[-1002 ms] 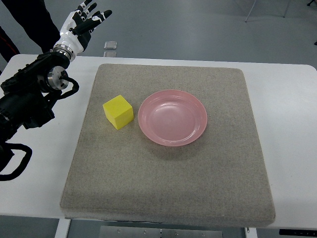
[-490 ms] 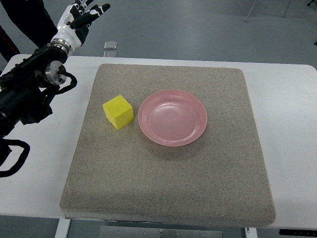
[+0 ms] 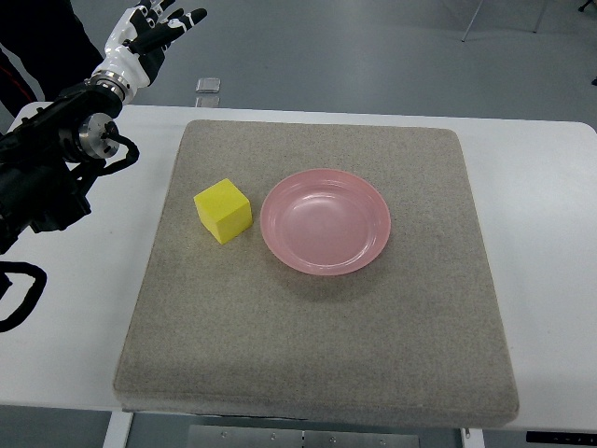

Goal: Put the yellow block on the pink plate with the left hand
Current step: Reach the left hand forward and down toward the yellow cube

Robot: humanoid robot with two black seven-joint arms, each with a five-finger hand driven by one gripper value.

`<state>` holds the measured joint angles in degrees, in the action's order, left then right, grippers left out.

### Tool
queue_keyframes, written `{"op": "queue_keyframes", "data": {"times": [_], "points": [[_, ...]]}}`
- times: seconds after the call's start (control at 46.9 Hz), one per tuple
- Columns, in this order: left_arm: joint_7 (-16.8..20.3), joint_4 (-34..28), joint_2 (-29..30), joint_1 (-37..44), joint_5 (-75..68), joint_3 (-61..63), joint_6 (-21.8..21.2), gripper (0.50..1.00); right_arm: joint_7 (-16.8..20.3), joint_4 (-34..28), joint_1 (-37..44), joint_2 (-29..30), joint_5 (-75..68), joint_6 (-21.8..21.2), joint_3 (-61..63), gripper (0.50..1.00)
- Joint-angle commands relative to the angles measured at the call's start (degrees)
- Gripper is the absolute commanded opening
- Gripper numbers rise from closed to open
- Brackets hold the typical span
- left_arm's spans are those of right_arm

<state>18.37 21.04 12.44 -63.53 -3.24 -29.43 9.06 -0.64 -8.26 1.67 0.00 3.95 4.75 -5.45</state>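
A yellow block point(image 3: 222, 211) sits on a grey mat point(image 3: 317, 327), just left of a pink plate point(image 3: 325, 221) that holds nothing. My left hand point(image 3: 147, 35) is at the top left, beyond the table's far edge, well away from the block. Its fingers are spread and hold nothing. The left arm point(image 3: 56, 159) comes in from the left edge over the white table. The right arm is out of view.
The mat lies on a white table point(image 3: 550, 233). A small clear object point(image 3: 209, 85) lies on the floor beyond the table's far edge. A person's dark clothing point(image 3: 37, 37) shows at the top left corner.
My left hand has drifted a little up. The block and plate have not moved.
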Motion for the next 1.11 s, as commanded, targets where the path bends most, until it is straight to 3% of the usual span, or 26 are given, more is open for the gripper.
{"op": "queue_keyframes", "data": {"times": [0.0,0.298,0.639,0.938,1.087], "points": [[0.0,0.67,0.39,-0.1,-0.01,2.0,-0.01,0.988,0.03,0.0,0.0,0.0,0.01,0.0,0.0,0.924],[-0.35,5.49,3.73,-0.54,-0.1,6.22,0.08,0.986,0.03,0.0,0.0,0.0,0.01,0.0,0.0,0.924],[-3.61,14.02,10.15,-8.88,-2.29,28.98,3.59,0.986,0.03,0.0,0.0,0.0,0.01,0.0,0.0,0.924],[-3.52,18.42,14.63,-10.47,-27.42,31.45,9.31,0.984,0.03,0.0,0.0,0.0,0.01,0.0,0.0,0.924],[-3.43,24.3,19.46,-12.66,-36.74,31.45,15.63,0.984,0.03,0.0,0.0,0.0,0.01,0.0,0.0,0.924]]}}
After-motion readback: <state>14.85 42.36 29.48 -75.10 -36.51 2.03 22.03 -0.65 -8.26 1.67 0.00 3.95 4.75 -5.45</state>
